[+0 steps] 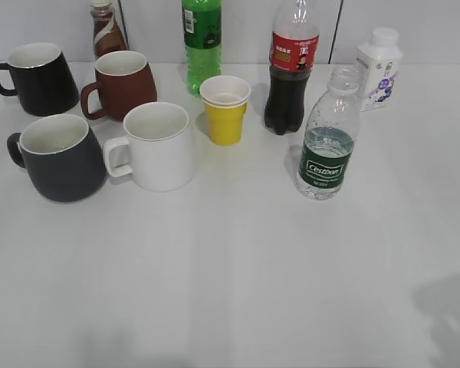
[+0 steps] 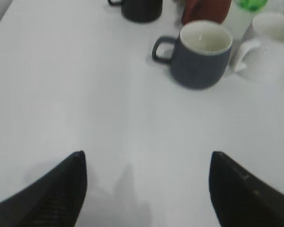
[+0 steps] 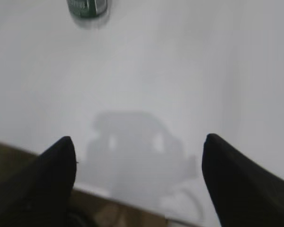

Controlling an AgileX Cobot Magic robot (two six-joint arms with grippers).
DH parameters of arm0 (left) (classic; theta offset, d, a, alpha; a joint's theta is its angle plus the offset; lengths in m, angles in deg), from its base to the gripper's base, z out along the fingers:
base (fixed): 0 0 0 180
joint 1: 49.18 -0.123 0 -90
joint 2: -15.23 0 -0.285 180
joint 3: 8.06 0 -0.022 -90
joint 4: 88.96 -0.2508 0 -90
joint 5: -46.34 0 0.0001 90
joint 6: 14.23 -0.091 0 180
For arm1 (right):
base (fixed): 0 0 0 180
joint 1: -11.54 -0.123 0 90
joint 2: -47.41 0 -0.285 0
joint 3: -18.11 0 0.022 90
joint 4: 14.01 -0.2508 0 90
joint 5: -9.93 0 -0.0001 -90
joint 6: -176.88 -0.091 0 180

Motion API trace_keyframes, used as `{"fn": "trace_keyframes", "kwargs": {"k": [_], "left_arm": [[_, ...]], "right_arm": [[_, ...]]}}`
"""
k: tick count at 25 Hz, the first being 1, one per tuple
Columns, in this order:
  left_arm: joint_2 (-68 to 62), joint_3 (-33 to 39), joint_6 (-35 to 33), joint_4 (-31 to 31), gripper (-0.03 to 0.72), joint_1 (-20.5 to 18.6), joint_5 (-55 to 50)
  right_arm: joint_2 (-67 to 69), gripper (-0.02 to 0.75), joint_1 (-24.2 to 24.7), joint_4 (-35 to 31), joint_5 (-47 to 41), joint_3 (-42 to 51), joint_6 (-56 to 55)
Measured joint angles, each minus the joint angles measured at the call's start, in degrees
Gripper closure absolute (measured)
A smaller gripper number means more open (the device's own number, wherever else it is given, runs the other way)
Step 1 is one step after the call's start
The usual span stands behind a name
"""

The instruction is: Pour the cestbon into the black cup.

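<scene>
Right gripper (image 3: 137, 182) fingers spread, empty, nearer arm | water bottle (image 1: 329, 146) upright, cap off, ahead and to the left of those fingers, right of dark-grey mug (image 1: 59, 157) | left gripper (image 2: 146, 189) likewise spread, facing mug | grasp not begun

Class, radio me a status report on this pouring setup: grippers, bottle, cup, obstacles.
Left gripper and right gripper open, empty. Cestbon upright, uncapped, untouched. Black cup upright, white mug standing between them.
</scene>
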Motion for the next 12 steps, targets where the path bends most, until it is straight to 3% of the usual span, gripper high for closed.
{"fn": "trace_keyframes", "kwargs": {"k": [5,12], "left_arm": [[2.6,0.9,-0.1,-1.1,0.091,0.1,-4.9],[3.5,3.1,-0.1,-1.4,0.095,0.1,-2.4]], "right_arm": [[-7.9,0.128,0.0,-0.4,-7.7,3.3,0.3],[-12.4,0.139,0.0,-0.7,-7.1,4.6,0.5]]}}
